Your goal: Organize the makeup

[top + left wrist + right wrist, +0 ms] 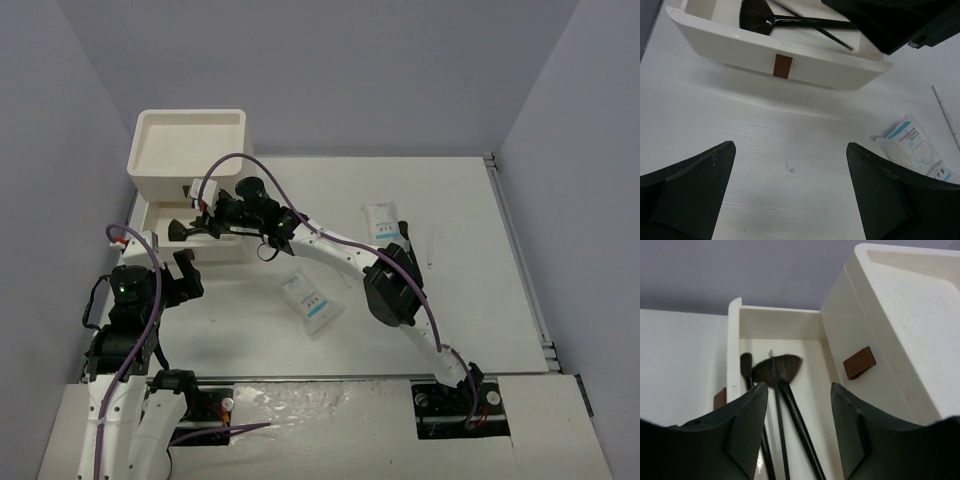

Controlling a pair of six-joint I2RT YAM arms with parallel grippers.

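Note:
Three black brushes lie in the pulled-out drawer (805, 330), among them a fan brush (782, 367) and a small round brush (746, 364). My right gripper (798, 390) hangs just above them with its jaws apart and nothing clamped; from above, my right gripper (190, 228) is over the drawer (160, 215). The fan brush (756, 20) also shows in the left wrist view. Two white packets (383, 220) (311, 300) and a thin stick (430, 245) lie on the table. My left gripper (790, 150) is open over bare table in front of the drawer (740, 45).
The white drawer box (188, 150) stands at the back left, its drawers marked by brown tabs (783, 66). The right arm (390, 285) stretches across the middle of the table. A nearer packet (917, 152) lies right of my left fingers.

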